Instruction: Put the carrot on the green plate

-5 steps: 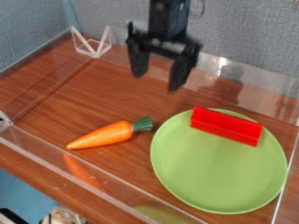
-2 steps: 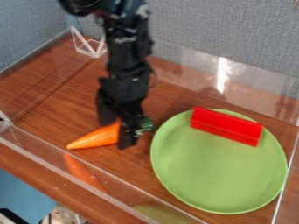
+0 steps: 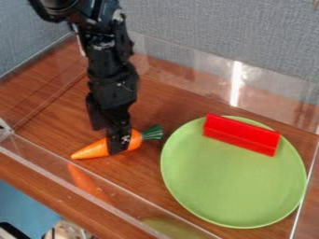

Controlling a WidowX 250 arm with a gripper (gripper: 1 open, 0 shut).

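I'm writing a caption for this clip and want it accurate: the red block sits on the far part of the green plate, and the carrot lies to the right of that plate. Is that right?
Not quite: the camera view shows the carrot lying to the left of the green plate. The red block does sit on its far part.

speckled grey wall (image 3: 249,33); brown wooden surface (image 3: 56,98)

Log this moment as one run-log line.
pincer: open, over carrot | carrot: on table, left of green plate | red block: on plate | placing: not yet done
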